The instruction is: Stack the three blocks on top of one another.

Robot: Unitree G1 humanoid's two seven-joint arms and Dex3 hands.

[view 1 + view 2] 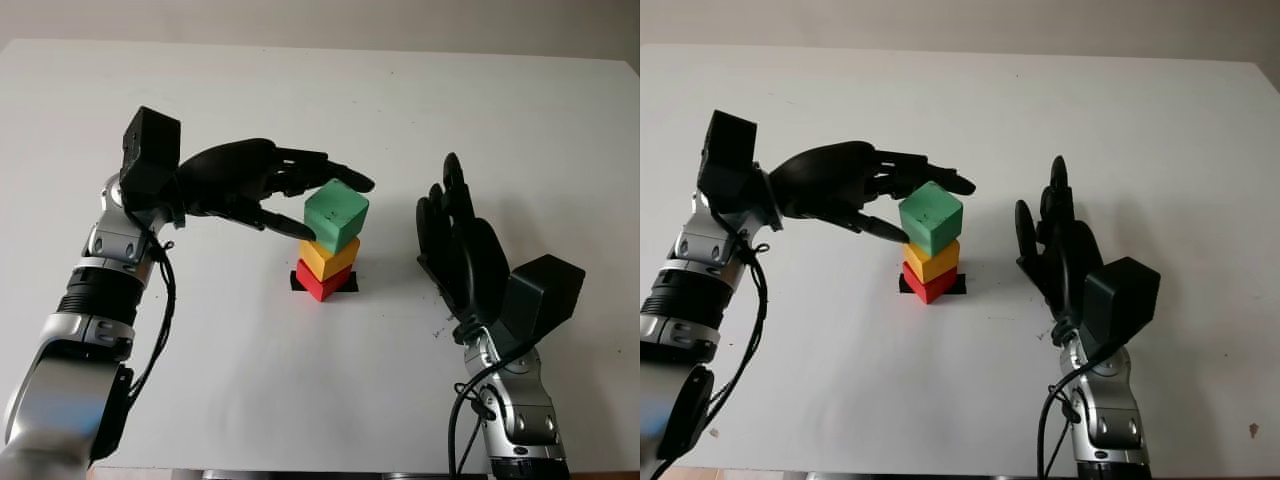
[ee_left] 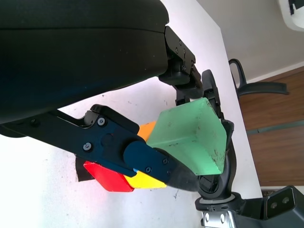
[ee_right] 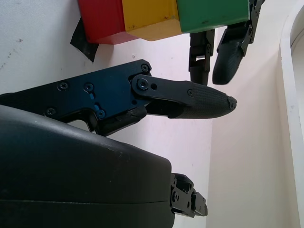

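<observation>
White table (image 1: 520,110) is carrying everything, with the left hand (image 1: 262,187) opening around the green block (image 1: 336,216), seemingly to leave it on the yellow block (image 1: 328,258) and red block (image 1: 318,283) beneath. Beside the stack, the right hand (image 1: 462,245) is waiting open and upright, probably as a guard.

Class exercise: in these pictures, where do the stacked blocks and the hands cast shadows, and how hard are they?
Left eye view: only faint, soft shadows under the left hand and right hand. Right wrist view: soft shading beneath the red block; lighting is diffuse.
</observation>
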